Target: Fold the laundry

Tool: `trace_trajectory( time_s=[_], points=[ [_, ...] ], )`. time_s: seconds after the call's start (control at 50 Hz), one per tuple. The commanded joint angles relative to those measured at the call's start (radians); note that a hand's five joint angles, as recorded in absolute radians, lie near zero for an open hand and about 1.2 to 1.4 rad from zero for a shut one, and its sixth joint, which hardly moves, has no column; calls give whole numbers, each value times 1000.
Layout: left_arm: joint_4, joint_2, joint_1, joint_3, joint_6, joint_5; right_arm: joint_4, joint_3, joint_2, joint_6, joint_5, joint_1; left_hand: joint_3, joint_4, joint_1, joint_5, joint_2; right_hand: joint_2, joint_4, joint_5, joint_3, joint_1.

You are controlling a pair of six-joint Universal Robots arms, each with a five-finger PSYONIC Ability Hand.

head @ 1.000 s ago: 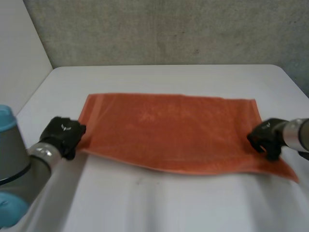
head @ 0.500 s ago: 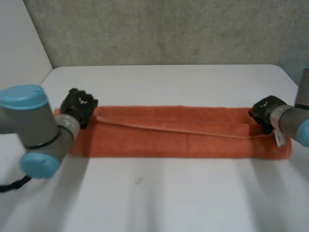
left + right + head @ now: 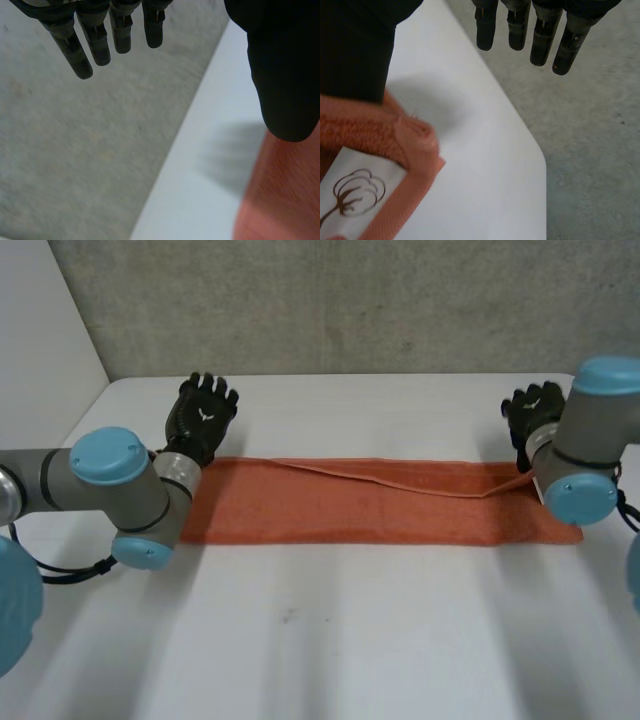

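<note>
Towel: orange terry, folded into a long strip across white table, broad bare room before it. Left hand, right hand: fingers straight, holding nothing, beyond its far corners.

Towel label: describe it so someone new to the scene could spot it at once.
On the white table lies one orange towel, folded into a long strip. At the strip's corner, beside the thumb of the right hand, sits a small label. It alone is white on the orange cloth, and carries a brown cotton-plant drawing.
</note>
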Motion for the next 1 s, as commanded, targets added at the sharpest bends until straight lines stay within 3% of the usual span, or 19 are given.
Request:
trace_trajectory(
  time_s=[0.02, 0.16, 0.24, 0.26, 0.32, 0.36, 0.56, 0.7, 0.76, 0.78, 0.8, 0.9, 1.0],
  points=[
    [67, 121, -22, -103, -6, 16, -21, 208, -284, 210, -71, -16, -43, -31, -25, -47, -32, -46, -59, -67, -36, -32],
    [63, 253, -26, -233, -12, 13, -4, 405, -469, 232, -252, -68, -43, -31, -25, -47, -32, -46, -59, -67, -36, -32],
    [51, 334, -26, -349, -63, 11, 71, 451, -475, 235, -294, -108, 28, 40, 47, 24, 39, 239, 227, 219, 249, 253],
    [43, 342, -28, -364, -72, 11, 135, 465, -472, 233, -312, -124, 46, 57, 64, 42, 57, 513, 501, 493, 523, 527],
    [0, 370, -32, -407, -96, 11, 198, 465, -461, 230, -323, -125, 90, 102, 108, 86, 101, 735, 723, 715, 745, 749],
    [-23, 377, -35, -420, -104, 11, 235, 463, -431, 229, -329, -127, 102, 113, 120, 97, 112, 1017, 1005, 997, 1027, 1031],
    [-74, 374, -36, -447, -113, 9, 254, 348, -231, 216, -357, -127, 143, 154, 161, 139, 154, 1176, 1163, 1155, 1185, 1190],
    [-72, 367, -36, -449, -119, 8, 257, 177, -72, 227, -340, -119, 137, 149, 155, 133, 148, 1133, 1120, 1113, 1143, 1147],
    [-72, 367, -34, -449, -119, 8, 249, 120, -47, 250, -321, -115, 134, 146, 152, 130, 145, 232, 219, 211, 241, 246],
    [-71, 367, -34, -449, -119, 8, 249, 120, -47, 250, -321, -115, 131, 143, 149, 127, 142, 228, 216, 208, 238, 242],
    [-71, 368, -34, -449, -119, 8, 223, 112, -47, 306, -294, -116, 131, 143, 149, 127, 142, -46, -59, -67, -36, -32],
    [-71, 374, -32, -450, -119, 6, 130, 153, -96, 414, -280, -119, 131, 143, 149, 127, 142, -46, -59, -67, -36, -32],
    [-71, 379, -29, -461, -119, 6, 119, 246, -185, 413, -283, -127, 131, 143, 149, 127, 142, -46, -59, -67, -36, -32]
  ],
)
